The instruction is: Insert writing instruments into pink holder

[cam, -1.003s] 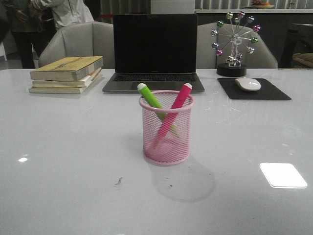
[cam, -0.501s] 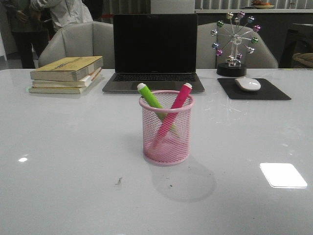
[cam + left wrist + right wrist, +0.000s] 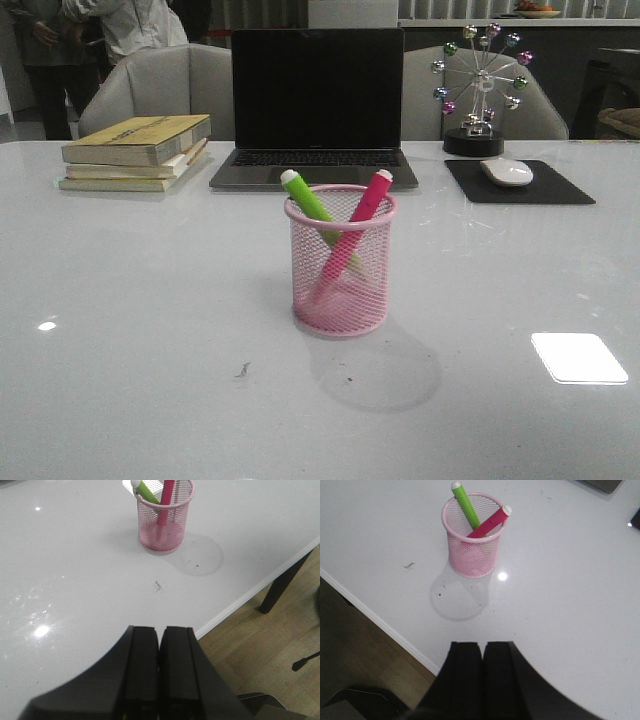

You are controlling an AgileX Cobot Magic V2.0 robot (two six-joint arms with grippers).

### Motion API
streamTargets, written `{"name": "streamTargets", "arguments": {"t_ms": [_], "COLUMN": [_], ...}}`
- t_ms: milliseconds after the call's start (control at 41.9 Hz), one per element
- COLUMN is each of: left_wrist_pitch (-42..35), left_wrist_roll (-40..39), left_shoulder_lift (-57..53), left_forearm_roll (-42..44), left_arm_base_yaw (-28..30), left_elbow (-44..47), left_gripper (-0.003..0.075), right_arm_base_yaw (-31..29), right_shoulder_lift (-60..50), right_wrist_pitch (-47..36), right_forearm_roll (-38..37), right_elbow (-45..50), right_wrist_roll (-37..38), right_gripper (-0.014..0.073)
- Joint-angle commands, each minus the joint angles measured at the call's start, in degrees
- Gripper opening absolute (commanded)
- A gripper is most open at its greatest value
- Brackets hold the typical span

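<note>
The pink mesh holder (image 3: 340, 290) stands upright in the middle of the white table, also seen as holder (image 3: 164, 527) and holder (image 3: 470, 550). Inside it the lime green marker (image 3: 312, 202) leans left and the magenta marker (image 3: 362, 212) leans right, crossing each other, white tips above the rim. The green marker (image 3: 466, 505) and magenta marker (image 3: 490, 522) show in the right wrist view too. My left gripper (image 3: 160, 630) is shut and empty, back near the table's front edge. My right gripper (image 3: 482, 645) is shut and empty, also back from the holder. Neither arm shows in the front view.
An open black laptop (image 3: 316, 110) sits behind the holder. A stack of books (image 3: 135, 152) lies at the back left. A mouse (image 3: 507, 172) on a black pad and a ferris-wheel ornament (image 3: 480, 90) are at the back right. The table edge (image 3: 250, 592) drops to wooden floor.
</note>
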Motion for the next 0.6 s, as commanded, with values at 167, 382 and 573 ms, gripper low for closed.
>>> {"name": "streamTargets", "arguments": {"t_ms": [167,382,573], "left_wrist_pitch": [-4.2,-5.4,-13.8], "left_wrist_roll": [-0.8,-0.8,-0.8], "left_shoulder_lift": [0.1,-1.3,-8.7], "left_forearm_roll": [-0.1,0.9,4.4], "left_arm_base_yaw": [0.2,-0.1,10.4], "left_elbow": [-1.7,-1.1,4.9], "left_gripper": [0.0099,0.0099,0.0099], "right_arm_base_yaw": [-0.1,-0.1,-0.1], "right_shoulder_lift": [-0.2,-0.2,-0.2], "right_wrist_pitch": [-3.8,-3.8,-3.7], "right_forearm_roll": [0.2,0.2,0.2], "right_elbow": [-1.5,-1.5,-1.5], "right_wrist_roll": [-0.7,-0.7,-0.7], "right_gripper": [0.0057,0.0057,0.0057]}}
